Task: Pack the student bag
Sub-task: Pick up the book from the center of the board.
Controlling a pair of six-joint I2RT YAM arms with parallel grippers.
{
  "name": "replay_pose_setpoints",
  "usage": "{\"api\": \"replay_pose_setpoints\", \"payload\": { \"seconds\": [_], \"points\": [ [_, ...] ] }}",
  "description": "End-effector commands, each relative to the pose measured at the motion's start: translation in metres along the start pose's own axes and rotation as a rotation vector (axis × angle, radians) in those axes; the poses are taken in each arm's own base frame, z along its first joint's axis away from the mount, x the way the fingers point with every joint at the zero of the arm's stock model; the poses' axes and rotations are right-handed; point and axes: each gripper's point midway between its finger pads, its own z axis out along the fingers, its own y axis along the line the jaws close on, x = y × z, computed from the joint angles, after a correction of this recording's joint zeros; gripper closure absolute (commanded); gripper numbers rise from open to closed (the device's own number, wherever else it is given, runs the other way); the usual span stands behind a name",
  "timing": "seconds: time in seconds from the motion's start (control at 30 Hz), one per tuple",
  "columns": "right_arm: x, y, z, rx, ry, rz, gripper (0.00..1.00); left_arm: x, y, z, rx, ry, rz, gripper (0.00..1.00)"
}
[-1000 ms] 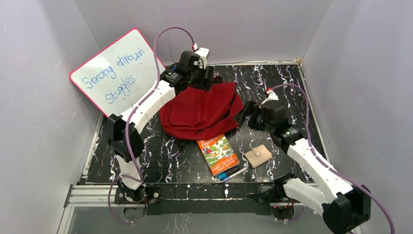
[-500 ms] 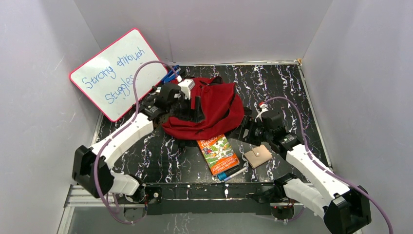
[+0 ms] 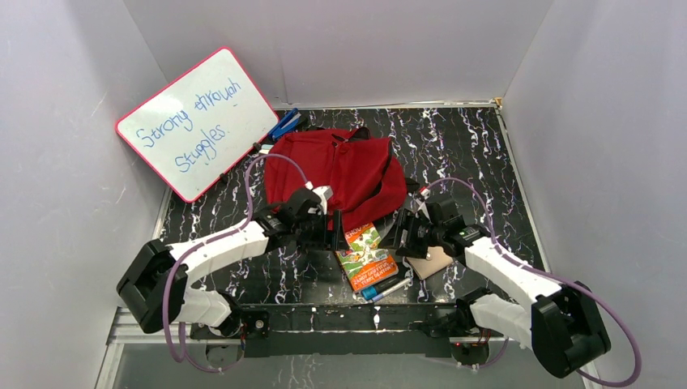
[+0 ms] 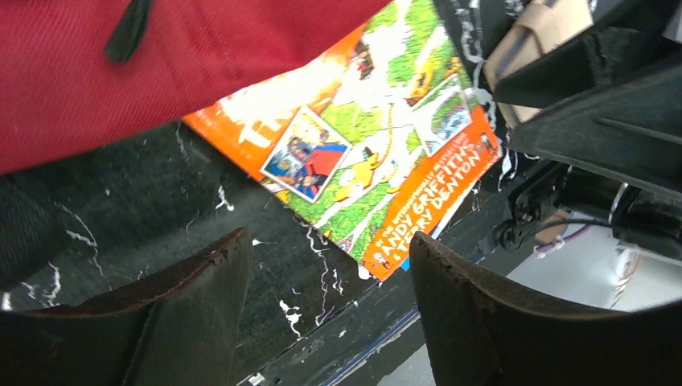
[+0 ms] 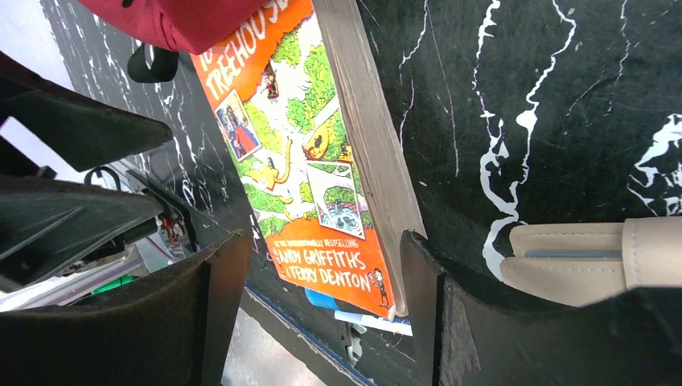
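The student bag (image 3: 336, 172) is dark red and lies slumped at mid-table; its near hem (image 4: 161, 64) covers the top of an orange-and-green paperback book (image 3: 366, 255). My left gripper (image 3: 332, 232) hovers low just left of the book, open, with table and the book's near corner between its fingers (image 4: 201, 297). My right gripper (image 3: 398, 236) is at the book's right side and open. In the right wrist view the book's lower end (image 5: 322, 201) lies between the fingers, one fingertip (image 5: 422, 281) beside its page edge. The bag (image 5: 177, 20) shows there at the top.
A beige wallet (image 3: 432, 264) lies right of the book, partly under my right gripper. A blue-capped marker (image 3: 387, 289) rests by the book's near corner. A pink-framed whiteboard (image 3: 197, 121) leans at the back left, with blue pens (image 3: 283, 125) beside it. Grey walls enclose the table.
My left arm swung from the bag's far side over to its near edge, beside the book. My right arm dropped forward and down to the book, and its jaws narrowed somewhat.
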Motion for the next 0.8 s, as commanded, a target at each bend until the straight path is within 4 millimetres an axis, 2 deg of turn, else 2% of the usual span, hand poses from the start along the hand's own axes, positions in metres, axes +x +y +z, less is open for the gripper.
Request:
{"api": "replay_pose_setpoints", "payload": {
  "seconds": [0.0, 0.1, 0.3, 0.57, 0.77],
  "points": [
    [-0.002, 0.007, 0.009, -0.052, 0.009, -0.045, 0.24, -0.005, -0.006, 0.005, 0.018, -0.079, -0.152, 0.32],
    [0.004, -0.001, 0.016, -0.026, 0.044, -0.051, 0.26, 0.006, -0.01, 0.011, 0.016, -0.053, -0.166, 0.35],
    [0.013, -0.014, 0.026, 0.021, 0.091, -0.07, 0.32, 0.027, 0.005, 0.022, -0.022, -0.037, -0.218, 0.36],
    [0.013, -0.032, 0.034, 0.15, 0.11, -0.123, 0.33, 0.028, 0.015, 0.04, -0.048, -0.045, -0.226, 0.36],
    [0.021, -0.032, 0.044, 0.132, 0.148, -0.121, 0.35, 0.033, 0.019, 0.052, -0.051, -0.023, -0.223, 0.37]
  ]
}}
